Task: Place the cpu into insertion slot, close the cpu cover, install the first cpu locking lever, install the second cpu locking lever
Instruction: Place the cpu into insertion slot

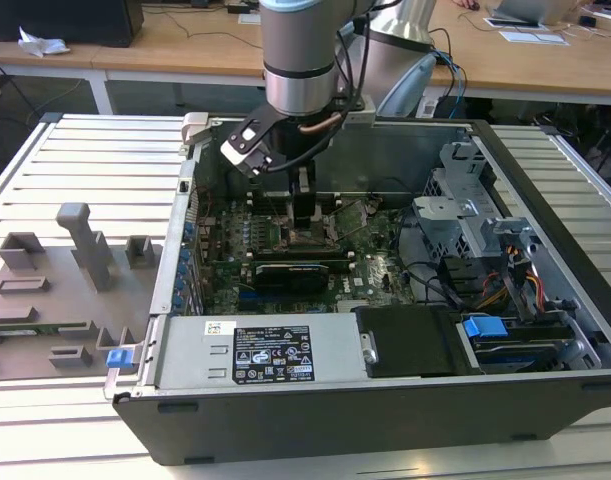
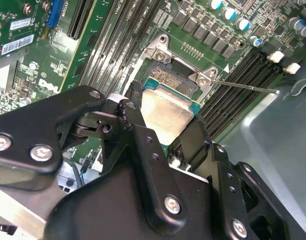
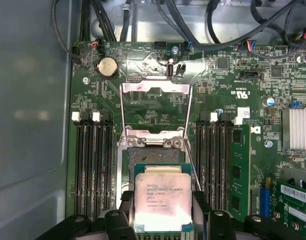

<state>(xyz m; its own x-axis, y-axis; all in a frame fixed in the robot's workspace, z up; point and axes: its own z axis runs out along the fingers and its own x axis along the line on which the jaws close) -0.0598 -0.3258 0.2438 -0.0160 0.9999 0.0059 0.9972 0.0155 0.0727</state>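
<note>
cpu (image 3: 162, 192) clamped in claw (image 3: 163, 200), cpu cover (image 3: 155, 88) open in first wrist view

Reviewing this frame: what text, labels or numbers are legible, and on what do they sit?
cpu: several lines of fine print on its lid, too small to read.
power supply label: white marks on black, blurred.
motherboard: white markings, too small to read.
Nothing can be quoted reliably.

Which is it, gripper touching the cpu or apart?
Touching. In both wrist views the gripper clamps the cpu on two opposite edges, its fingers pressed against the chip with no gap.
</note>
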